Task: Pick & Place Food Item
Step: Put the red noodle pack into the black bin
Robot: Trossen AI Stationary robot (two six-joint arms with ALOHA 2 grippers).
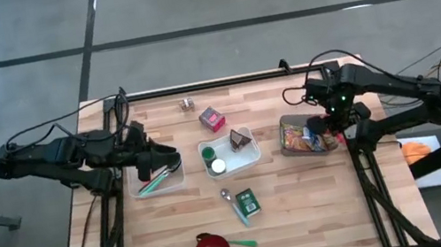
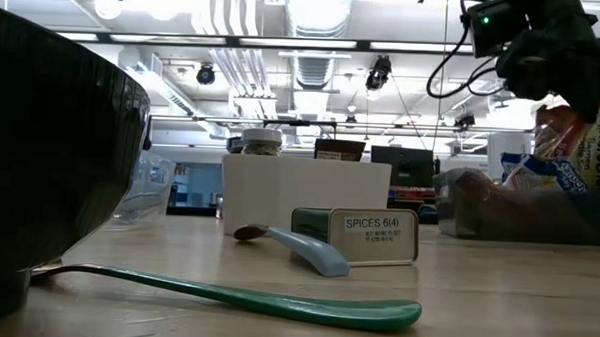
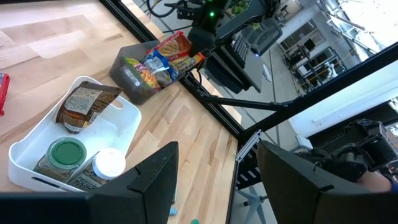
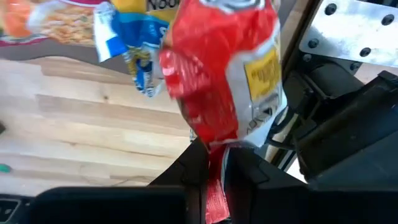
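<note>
Right gripper [image 4: 214,163] clamps a red snack packet [image 4: 221,68] above the grey bin [image 1: 287,135].
The bin sits near the table's right edge; left gripper [image 3: 214,177] hovers with fingers parted, empty, over the clear tray [image 1: 175,181].

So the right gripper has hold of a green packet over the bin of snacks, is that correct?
Not quite: the packet is red, not green, as the right wrist view shows. The right gripper does hold it over the bin of snacks.

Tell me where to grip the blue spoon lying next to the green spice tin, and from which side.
Take the blue spoon by the middle of its handle, coming straight down from above with the pincer across its width. It lies flat on the table, and the spice tin sits close along one side, so a side approach looks blocked.
</note>
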